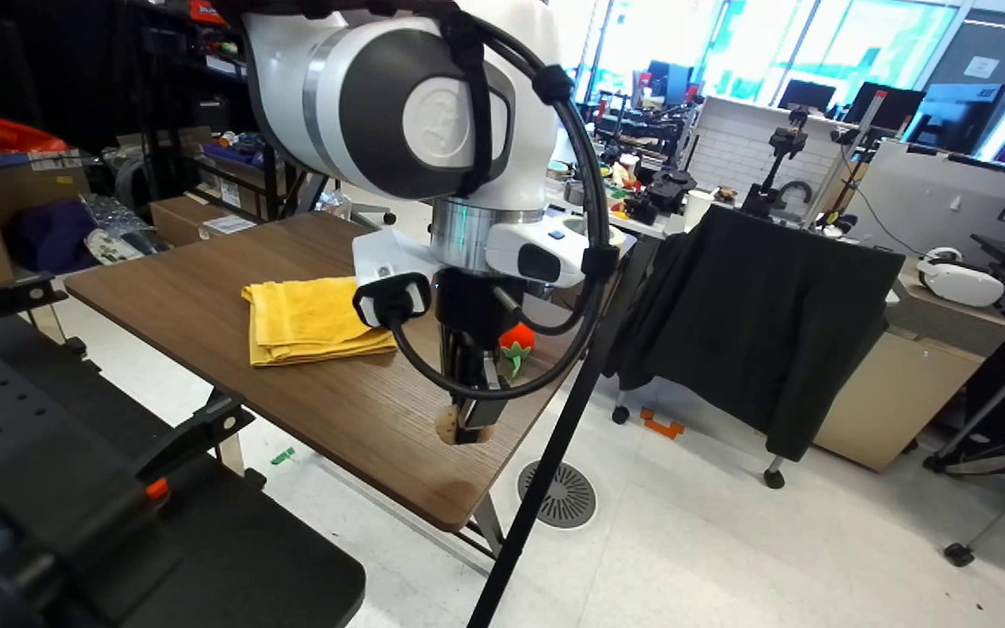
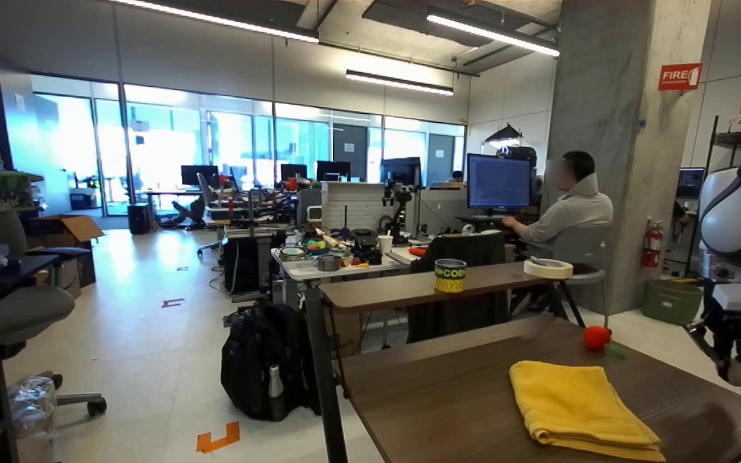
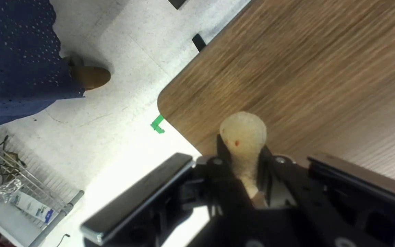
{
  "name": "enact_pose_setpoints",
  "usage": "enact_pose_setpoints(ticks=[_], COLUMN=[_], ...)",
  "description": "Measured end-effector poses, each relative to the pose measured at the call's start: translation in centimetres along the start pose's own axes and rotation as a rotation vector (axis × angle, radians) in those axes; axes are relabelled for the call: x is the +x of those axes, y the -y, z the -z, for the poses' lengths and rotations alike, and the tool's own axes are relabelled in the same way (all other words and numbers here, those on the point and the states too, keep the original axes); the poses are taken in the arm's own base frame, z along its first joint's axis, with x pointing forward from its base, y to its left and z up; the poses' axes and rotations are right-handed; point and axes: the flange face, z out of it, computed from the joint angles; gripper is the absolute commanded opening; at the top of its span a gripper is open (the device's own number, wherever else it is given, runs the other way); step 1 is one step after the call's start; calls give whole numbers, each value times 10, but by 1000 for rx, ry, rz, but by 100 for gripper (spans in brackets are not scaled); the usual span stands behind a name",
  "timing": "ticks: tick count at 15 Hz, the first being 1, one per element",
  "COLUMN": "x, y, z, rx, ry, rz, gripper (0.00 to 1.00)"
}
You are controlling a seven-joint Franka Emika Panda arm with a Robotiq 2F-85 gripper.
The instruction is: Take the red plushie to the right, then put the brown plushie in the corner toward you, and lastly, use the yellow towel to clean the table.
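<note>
My gripper (image 3: 242, 146) is shut on the brown plushie (image 3: 243, 132), a light tan piece with a round end beyond the fingertips. In both exterior views the gripper (image 1: 469, 427) (image 2: 734, 360) points down with the plushie (image 1: 446, 424) (image 2: 738, 373) between its fingers, near a table corner. It appears held above the brown table (image 1: 380, 436), with a shadow below. The red plushie (image 1: 517, 337) (image 2: 596, 337), with a green part, lies farther back on the table. The folded yellow towel (image 1: 315, 318) (image 2: 579, 408) lies flat on the table, apart from the gripper.
A raised shelf (image 2: 383, 292) along one table side bears a yellow-labelled can (image 2: 450, 283) and a tape roll (image 2: 548, 269). The table's rounded corner (image 3: 161, 103) and edges drop to the floor. A person in blue (image 3: 19, 61) stands close by. A black platform (image 1: 232, 549) stands beside the table.
</note>
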Motion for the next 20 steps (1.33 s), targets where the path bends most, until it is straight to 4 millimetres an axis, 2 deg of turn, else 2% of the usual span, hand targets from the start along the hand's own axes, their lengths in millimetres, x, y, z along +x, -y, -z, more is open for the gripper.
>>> enact_pose_setpoints(ticks=[3,4,6,12,13,17,20], x=[11,14,19,25,25,23,16], y=[4,4,5,5,4,9,27], z=[0,0,0,2,1,1,6], rx=[29,36,48,60,58,96,218], ry=[-7,-8,-10,52,72,135,150], rz=[26,35,60,162,179,260,348], gripper=[5,44,51,95,99,100,100])
